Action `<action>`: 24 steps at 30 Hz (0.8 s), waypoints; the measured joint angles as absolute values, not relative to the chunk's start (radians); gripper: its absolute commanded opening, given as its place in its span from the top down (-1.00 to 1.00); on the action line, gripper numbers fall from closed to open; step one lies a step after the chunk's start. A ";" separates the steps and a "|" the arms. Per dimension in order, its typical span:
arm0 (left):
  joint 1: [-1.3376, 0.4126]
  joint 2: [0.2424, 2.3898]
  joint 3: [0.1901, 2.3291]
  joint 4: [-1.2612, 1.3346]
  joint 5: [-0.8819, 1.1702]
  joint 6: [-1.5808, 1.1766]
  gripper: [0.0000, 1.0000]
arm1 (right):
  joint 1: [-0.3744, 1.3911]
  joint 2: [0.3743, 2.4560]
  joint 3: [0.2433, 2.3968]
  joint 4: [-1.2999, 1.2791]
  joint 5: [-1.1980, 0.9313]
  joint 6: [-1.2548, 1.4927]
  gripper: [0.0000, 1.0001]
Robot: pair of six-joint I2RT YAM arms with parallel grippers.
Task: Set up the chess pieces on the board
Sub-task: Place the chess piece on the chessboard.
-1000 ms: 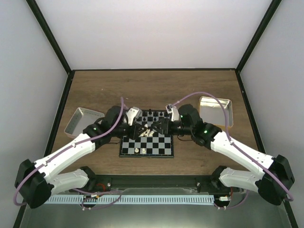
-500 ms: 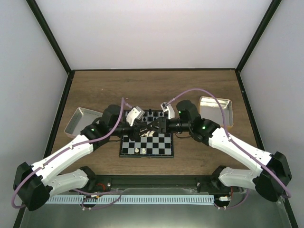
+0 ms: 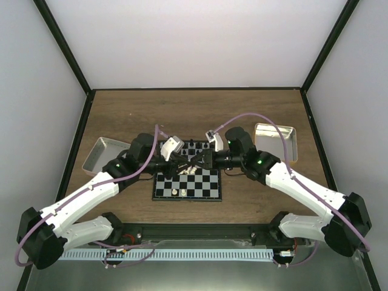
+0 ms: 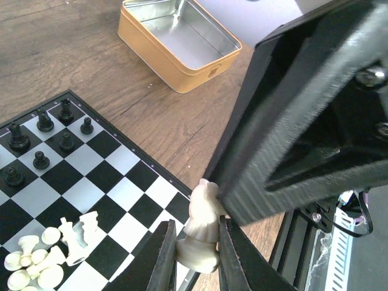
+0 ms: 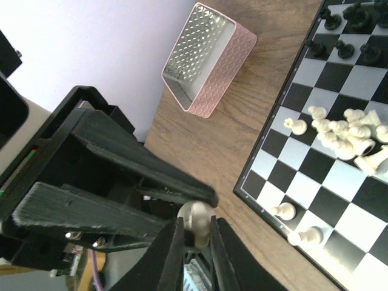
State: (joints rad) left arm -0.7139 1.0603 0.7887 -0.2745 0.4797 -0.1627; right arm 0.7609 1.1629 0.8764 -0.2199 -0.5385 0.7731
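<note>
left tool (image 4: 194,233), right tool (image 5: 195,229) — each pinching a cream piece (image 4: 203,206).

A black-and-white chequered chessboard (image 3: 206,188) lies on the wooden table (image 3: 194,112), with cream chess pieces (image 3: 189,170) heaped mid-board and black chess pieces (image 3: 197,146) behind them. A silver tin tray (image 3: 97,159) lies to its left and a gold-rimmed square tin (image 3: 293,145) to its right.

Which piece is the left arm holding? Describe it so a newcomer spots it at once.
Over the chequered board, the left gripper pinches one cream-white piece by its base. Unlike the loose cream pieces heaped on the squares, it is gripped rather than lying down, and it has a horse-head top.
</note>
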 measured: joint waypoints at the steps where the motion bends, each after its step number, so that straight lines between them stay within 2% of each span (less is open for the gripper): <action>1: -0.712 1.060 0.789 -0.276 0.480 -0.159 0.81 | 0.759 1.167 0.876 -0.219 -0.538 0.775 0.83; 8: -0.713 1.058 0.789 -0.285 0.481 -0.150 0.75 | 0.756 1.178 0.876 -0.214 -0.524 0.770 0.95; 10: -0.713 1.057 0.789 -0.289 0.476 -0.148 0.56 | 0.756 1.180 0.876 -0.211 -0.516 0.764 0.97; 12: -0.713 1.056 0.789 -0.293 0.469 -0.149 0.10 | 0.757 1.182 0.876 -0.208 -0.508 0.757 0.98; 13: -0.713 1.055 0.789 -0.294 0.464 -0.143 -0.06 | 0.760 1.183 0.876 -0.207 -0.498 0.753 0.98; 15: -0.717 1.045 0.789 -0.303 0.452 -0.150 -0.25 | 0.760 1.188 0.876 -0.205 -0.469 0.745 0.99; 19: -0.720 0.988 0.789 -0.337 0.374 -0.165 -0.40 | 0.763 1.205 0.874 -0.201 -0.395 0.717 0.99; 24: -0.720 0.834 0.789 -0.372 0.165 -0.212 -0.44 | 0.831 1.242 0.876 -0.204 -0.258 0.665 0.99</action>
